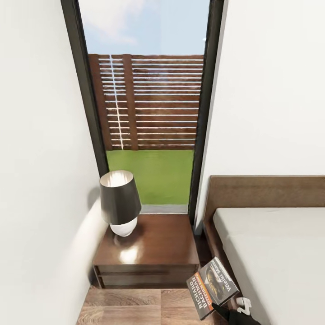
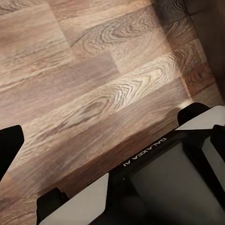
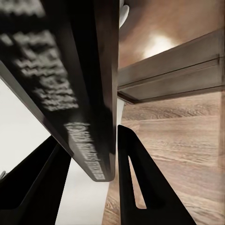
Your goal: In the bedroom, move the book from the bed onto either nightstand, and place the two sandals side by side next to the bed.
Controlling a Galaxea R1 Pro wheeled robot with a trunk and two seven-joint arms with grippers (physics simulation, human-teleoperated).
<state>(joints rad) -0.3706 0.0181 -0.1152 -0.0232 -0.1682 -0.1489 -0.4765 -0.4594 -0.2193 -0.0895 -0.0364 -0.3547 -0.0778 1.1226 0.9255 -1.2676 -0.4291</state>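
Book (image 1: pixel 212 288), thick with a wide spine, between right tool's (image 3: pixel 96 173) black fingers.

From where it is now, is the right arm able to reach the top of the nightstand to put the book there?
Probably yes. The right tool grips the book just off the nightstand front corner. The lamp stands at the top's far left, leaving the near right part bare.

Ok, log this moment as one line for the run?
right gripper: shut on book | book: held off bed, near nightstand | nightstand: lamp on it | left gripper: open, empty
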